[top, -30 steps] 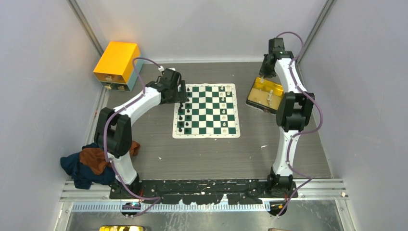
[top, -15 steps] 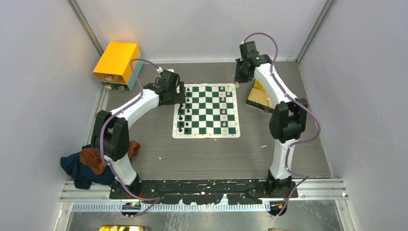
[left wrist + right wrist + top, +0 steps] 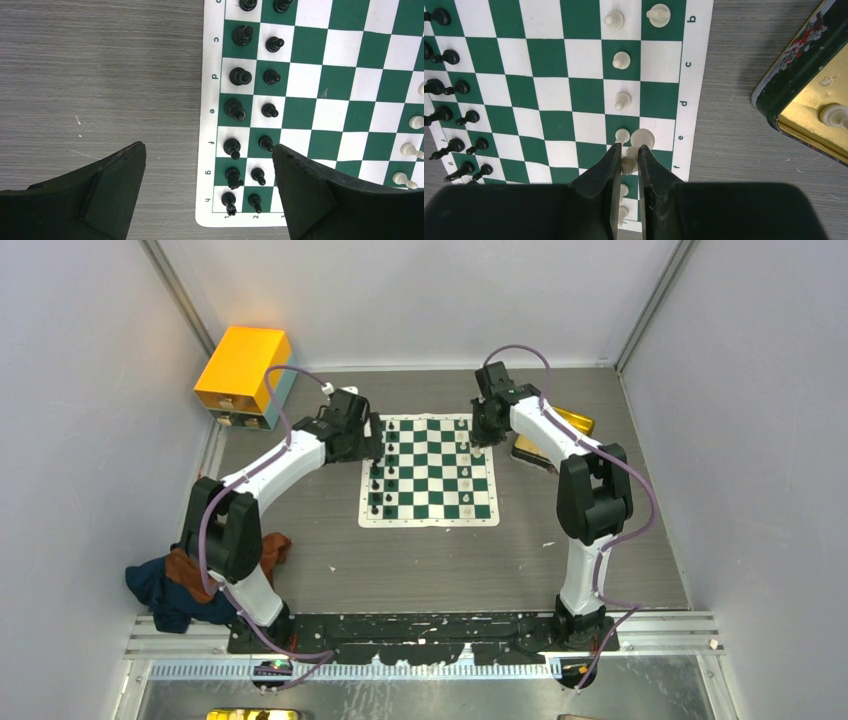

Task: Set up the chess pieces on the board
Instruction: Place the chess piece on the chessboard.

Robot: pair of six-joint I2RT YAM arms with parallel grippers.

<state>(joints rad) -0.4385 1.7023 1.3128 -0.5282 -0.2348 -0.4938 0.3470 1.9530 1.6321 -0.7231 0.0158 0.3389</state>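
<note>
The board (image 3: 430, 522) lies mid-table, green and white checks. Black chess pieces (image 3: 240, 76) fill its two left columns; white pieces (image 3: 622, 60) stand along the right side. My left gripper (image 3: 208, 147) hangs open above the board's corner by the black rows, holding nothing; in the top view this gripper (image 3: 378, 445) is at the board's left edge. My right gripper (image 3: 629, 147) is shut on a white piece (image 3: 642, 137), held over the board's right columns; in the top view it (image 3: 480, 435) is over the far right part.
The yellow tray (image 3: 804, 65) sits right of the board with some white pieces (image 3: 833, 115) in it. An orange-yellow box (image 3: 243, 370) stands at the back left. A heap of cloth (image 3: 190, 580) lies near the left arm's base.
My right arm has swung left from above the tray to over the board's right side, carrying the white piece. The left arm has barely shifted.
</note>
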